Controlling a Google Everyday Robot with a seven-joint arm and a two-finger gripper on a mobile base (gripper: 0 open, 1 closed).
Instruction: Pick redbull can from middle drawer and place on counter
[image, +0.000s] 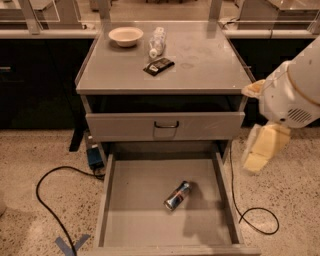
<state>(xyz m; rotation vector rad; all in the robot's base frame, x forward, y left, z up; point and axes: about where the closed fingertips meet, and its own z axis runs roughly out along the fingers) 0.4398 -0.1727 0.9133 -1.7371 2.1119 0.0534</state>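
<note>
The redbull can (177, 195) lies on its side on the floor of the open middle drawer (131, 200), near the middle. The counter (200, 55) is the grey cabinet top above it. My gripper (261, 150) hangs at the right of the cabinet, beside the drawer's right wall and above floor level, under the white arm (295, 90). It is apart from the can and holds nothing that I can see.
On the counter stand a white bowl (126, 36), a clear plastic bottle (157, 41) lying down and a dark packet (158, 66). The upper drawer (165, 125) with a loop handle is closed. Black cables (50, 200) lie on the floor at both sides.
</note>
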